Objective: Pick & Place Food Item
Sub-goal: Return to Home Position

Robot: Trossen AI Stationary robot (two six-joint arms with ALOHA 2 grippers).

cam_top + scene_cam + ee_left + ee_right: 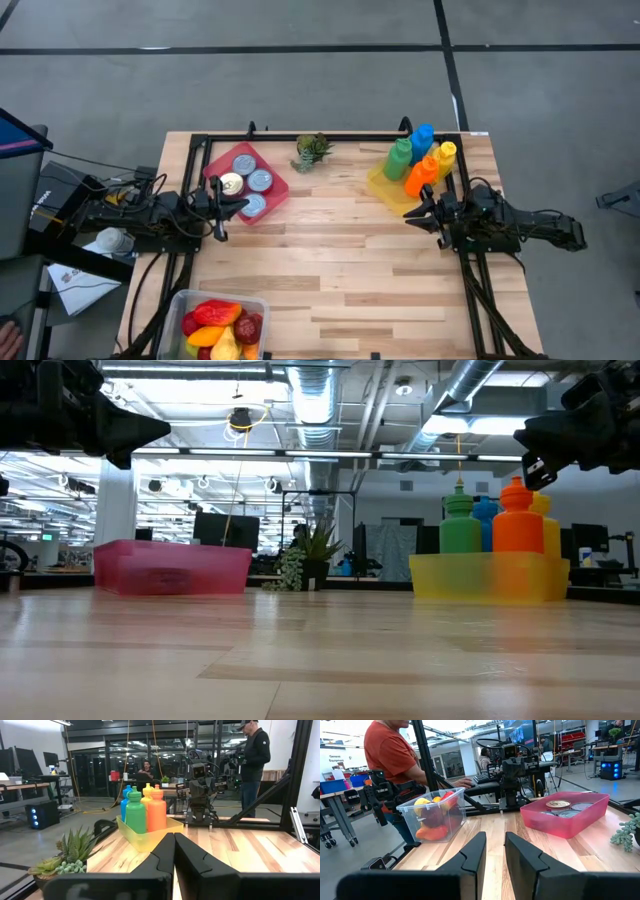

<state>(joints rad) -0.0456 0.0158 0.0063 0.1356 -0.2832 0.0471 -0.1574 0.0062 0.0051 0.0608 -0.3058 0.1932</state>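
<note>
fruit (222,325): red, yellow and orange pieces piled inside the clear bin (178,300); none shows loose on the worktop (340,270)
bin: upright at the worktop's near edge on the left arm's side, well apart from both pincers
left pincer (174,837): clenched on nothing, its fingers meeting with barely a line between them; it hangs over the worktop's left edge just beside the red tray (280,186) of cans (245,165), pointing across at the other arm
right pincer (495,837): released a little, with a narrow gap between the fingers and nothing in it; it hangs over the right edge just beside the yellow tray (380,185) of bottles (420,155)
key relation: the bin lies off to the side of the left pincer, toward the near edge, not ahead of it; the left arm is far nearer, and the right one sees the bin diagonally across the worktop
long axes: both arms lie folded back and level, facing each other along one line
step: judged as parking, with the picking apparently done since all visible fruit is in the bin
next move: likely only small settling of the joints, with no reach toward the bin needed
bystanders: a plant (312,150) at the far edge between the trays; a person (390,750) in an orange shirt behind the bin, off the worktop
</note>
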